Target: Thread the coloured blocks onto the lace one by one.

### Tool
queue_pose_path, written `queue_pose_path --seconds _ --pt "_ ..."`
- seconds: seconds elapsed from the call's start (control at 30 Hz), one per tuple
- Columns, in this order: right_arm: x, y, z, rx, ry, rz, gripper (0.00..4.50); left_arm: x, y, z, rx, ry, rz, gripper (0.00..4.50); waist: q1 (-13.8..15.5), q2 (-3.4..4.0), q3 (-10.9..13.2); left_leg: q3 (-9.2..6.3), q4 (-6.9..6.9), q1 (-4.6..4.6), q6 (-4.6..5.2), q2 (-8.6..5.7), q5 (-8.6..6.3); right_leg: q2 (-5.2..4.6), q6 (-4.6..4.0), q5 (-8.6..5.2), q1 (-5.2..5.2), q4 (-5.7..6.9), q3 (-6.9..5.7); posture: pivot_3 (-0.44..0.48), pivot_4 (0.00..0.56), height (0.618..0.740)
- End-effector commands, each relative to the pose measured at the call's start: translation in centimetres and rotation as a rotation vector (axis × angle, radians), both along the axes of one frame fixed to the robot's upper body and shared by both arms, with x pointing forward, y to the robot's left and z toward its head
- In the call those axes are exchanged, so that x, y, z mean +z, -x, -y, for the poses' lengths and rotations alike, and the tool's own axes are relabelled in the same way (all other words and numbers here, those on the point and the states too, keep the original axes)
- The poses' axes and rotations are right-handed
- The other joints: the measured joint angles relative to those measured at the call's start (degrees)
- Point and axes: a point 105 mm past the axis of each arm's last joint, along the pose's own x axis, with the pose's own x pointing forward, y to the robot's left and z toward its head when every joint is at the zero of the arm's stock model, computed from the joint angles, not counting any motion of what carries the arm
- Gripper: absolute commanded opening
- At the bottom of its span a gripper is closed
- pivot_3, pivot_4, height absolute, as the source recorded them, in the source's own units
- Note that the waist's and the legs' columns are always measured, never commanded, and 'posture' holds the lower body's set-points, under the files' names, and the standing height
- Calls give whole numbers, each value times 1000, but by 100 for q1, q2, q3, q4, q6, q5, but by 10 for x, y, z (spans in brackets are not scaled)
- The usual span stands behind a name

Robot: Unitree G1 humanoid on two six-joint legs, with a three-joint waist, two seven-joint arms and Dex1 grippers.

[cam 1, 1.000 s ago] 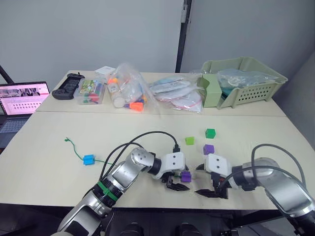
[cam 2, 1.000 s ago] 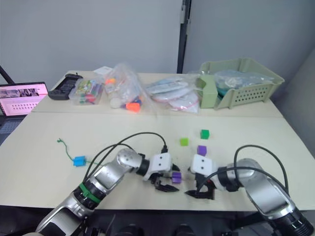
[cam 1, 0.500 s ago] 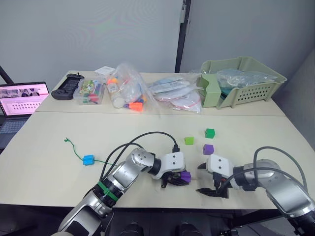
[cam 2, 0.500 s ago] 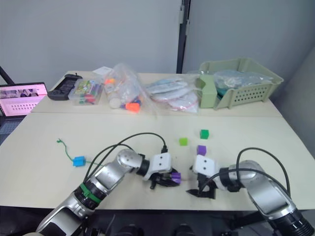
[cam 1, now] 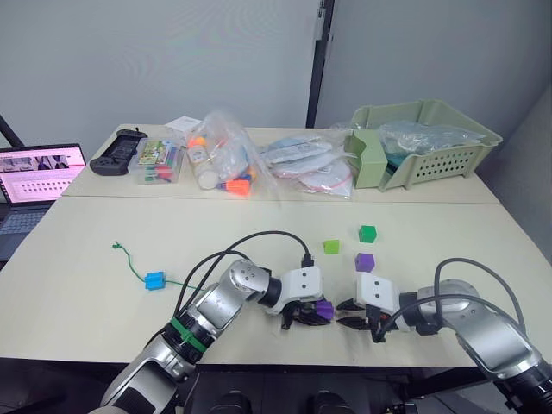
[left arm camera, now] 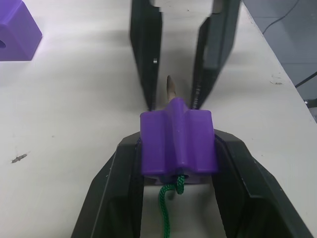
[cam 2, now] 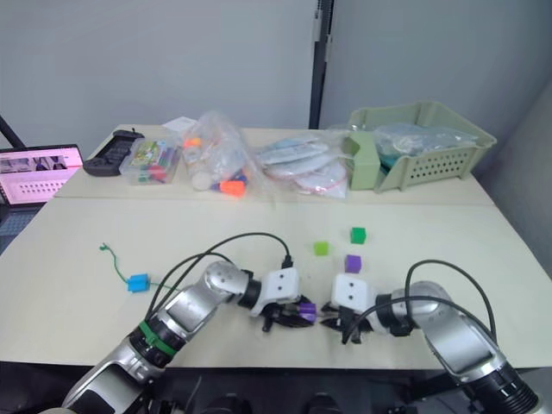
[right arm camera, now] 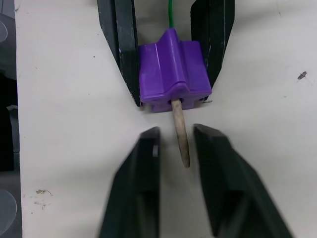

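My left gripper is shut on a purple block near the table's front edge. The green lace runs into that block, and its pale stiff tip sticks out the far side. My right gripper faces the block with one finger on each side of the tip. The fingers are close to the tip but apart from it, so the gripper is open. Farther left, a blue block sits on the lace. A second purple block, a light green block and a dark green block lie loose behind the grippers.
At the back of the table stand a green basket, clear bags of toys, a clear box and a black controller. A laptop sits at the far left. Black cables loop over both wrists.
My left gripper has closed on the purple block. My right gripper has moved left up to the block, and its fingers have narrowed around the lace's tip.
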Motion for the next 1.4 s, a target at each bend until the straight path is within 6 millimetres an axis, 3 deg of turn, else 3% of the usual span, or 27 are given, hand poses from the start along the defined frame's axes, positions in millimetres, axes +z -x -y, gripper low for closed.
queue_pose_path --seconds 0.03,0.13,0.3,0.4,0.53,0.7,0.83,1.4 --pt "-1 -5 8 -27 29 24 0 12 -2 -9 -2 29 20 1381 -3 0 0 0 0 0 0 0 0 0 0 0 0 1 0 0 150 740" --pt "0 -6 8 -27 22 32 0 13 -5 -22 14 36 10 1381 -6 0 0 -1 -1 2 0 2 0 0 0 0 0 1 0 0 150 740" --pt "13 -5 1 10 -6 46 0 18 -9 -91 43 -61 4 1381 -42 1 0 -9 -6 5 0 8 0 2 -2 0 -6 7 1 0 150 740" --pt "15 -3 0 20 2 48 0 21 -7 -113 50 -93 -11 1381 -27 1 0 -13 -7 5 0 9 0 2 -2 0 -7 7 1 0 150 740" --pt "26 -3 -2 35 22 59 0 18 -7 -203 109 -313 -32 1381 -25 1 0 -5 -5 1 0 7 0 -2 -2 0 -8 -1 1 0 150 740" --pt "27 -2 -7 51 24 59 0 15 -9 -246 146 -409 -32 1381 -21 3 0 10 -18 11 0 19 0 4 -14 -4 -9 2 -3 0 150 740" --pt "26 -3 -6 49 23 60 0 17 -13 -262 174 -424 -12 1381 -13 3 0 20 -13 8 0 21 0 4 -14 -4 -8 2 -5 0 150 740" --pt "24 -3 -7 52 8 56 0 14 -18 -285 176 -500 47 1381 -36 4 -1 25 -14 22 0 27 0 13 -16 -5 -9 21 -5 0 150 740"
